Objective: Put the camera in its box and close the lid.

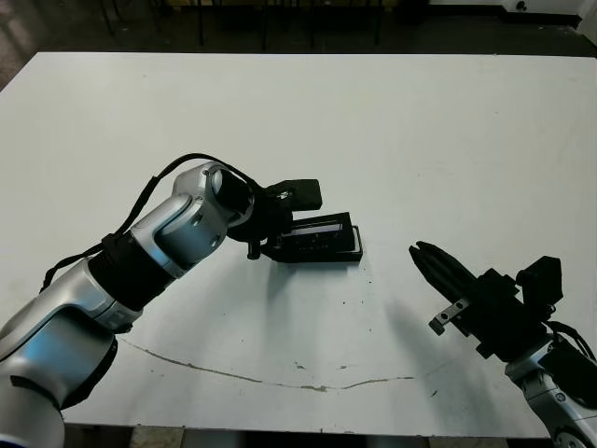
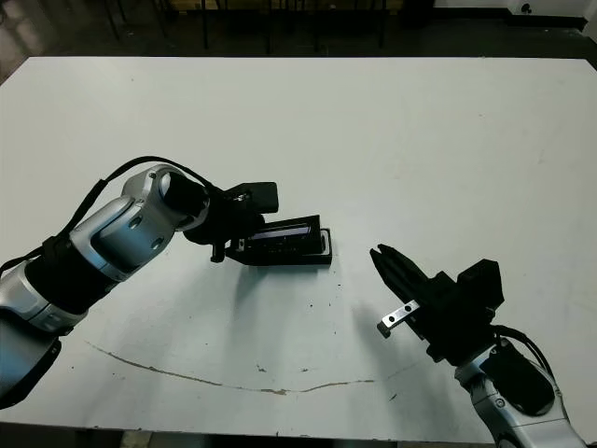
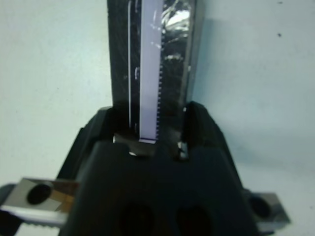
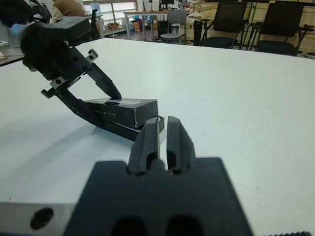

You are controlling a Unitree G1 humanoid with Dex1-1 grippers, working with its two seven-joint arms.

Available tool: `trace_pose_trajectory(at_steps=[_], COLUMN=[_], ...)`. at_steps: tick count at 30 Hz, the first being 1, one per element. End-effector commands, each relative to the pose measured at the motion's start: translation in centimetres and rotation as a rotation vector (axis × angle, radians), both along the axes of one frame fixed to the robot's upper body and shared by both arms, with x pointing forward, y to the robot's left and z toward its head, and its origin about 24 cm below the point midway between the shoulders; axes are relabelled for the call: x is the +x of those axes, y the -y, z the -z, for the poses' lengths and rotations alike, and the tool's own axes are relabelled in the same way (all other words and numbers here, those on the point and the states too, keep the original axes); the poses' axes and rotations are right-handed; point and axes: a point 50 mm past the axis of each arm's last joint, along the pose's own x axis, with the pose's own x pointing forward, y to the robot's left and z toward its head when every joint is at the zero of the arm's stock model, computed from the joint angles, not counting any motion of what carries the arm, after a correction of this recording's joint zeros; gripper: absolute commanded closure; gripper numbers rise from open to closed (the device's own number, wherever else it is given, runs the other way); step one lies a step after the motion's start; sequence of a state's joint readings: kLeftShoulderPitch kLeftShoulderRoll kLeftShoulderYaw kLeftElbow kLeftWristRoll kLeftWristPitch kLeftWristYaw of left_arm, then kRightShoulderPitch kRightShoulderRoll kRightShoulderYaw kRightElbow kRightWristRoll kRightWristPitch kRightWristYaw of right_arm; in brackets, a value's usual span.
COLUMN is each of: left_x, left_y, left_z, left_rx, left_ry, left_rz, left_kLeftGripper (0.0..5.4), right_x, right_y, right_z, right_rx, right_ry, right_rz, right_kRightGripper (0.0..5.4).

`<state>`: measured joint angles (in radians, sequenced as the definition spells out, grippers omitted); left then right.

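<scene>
The lid (image 1: pixel 317 230), flat and black with a glossy window strip, rests tilted on the box (image 1: pixel 326 254), a shallow black tray, at the table's middle. My left gripper (image 1: pixel 283 239) is shut on the lid's left end, one finger on each long side; the right wrist view shows the lid (image 4: pixel 123 109) raised at the other end over the box (image 4: pixel 123 131). The strip runs away from the gripper in the left wrist view (image 3: pixel 150 59). The camera is hidden. My right gripper (image 1: pixel 418 249) hovers to the right of the box, shut and holding nothing, pointing at it.
A thin dark crack line (image 1: pixel 280 379) runs across the table near its front edge. White table surface (image 1: pixel 420 121) stretches behind and to both sides of the box. Office chairs (image 4: pixel 231 22) and desks stand beyond the far edge.
</scene>
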<state>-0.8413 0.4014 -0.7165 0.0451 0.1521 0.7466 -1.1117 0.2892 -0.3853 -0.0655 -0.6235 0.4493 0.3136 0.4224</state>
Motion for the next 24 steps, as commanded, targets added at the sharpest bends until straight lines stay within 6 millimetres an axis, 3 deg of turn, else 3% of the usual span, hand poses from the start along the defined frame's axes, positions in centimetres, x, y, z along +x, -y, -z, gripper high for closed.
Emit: trace_pose_trajectory(at_steps=[1, 7, 18, 24], left_x=[-3.4, -3.3, -3.4, -3.5], left_y=[4.6, 5.1, 6.9, 7.3], left_z=[3.7, 3.9, 3.7, 3.5], left_rx=[-0.04, -0.065, -0.087, -0.139], left_ry=[-0.173, -0.215, -0.227, -0.239], left_rz=[0.169, 0.116, 0.088, 0.071], left_kLeftGripper=[3.03, 3.03, 3.03, 3.03], right_x=[-0.1, -0.2, -0.2, -0.1], right_y=[0.1, 0.3, 2.4, 3.1], right_z=[0.4, 0.3, -1.0, -0.7], right_rx=[-0.016, -0.009, -0.012, -0.021], right_ry=[-0.026, -0.02, 0.043, 0.046], right_rz=[0.015, 0.032, 0.087, 0.107], right_kRightGripper=[5.4, 5.4, 5.4, 5.4])
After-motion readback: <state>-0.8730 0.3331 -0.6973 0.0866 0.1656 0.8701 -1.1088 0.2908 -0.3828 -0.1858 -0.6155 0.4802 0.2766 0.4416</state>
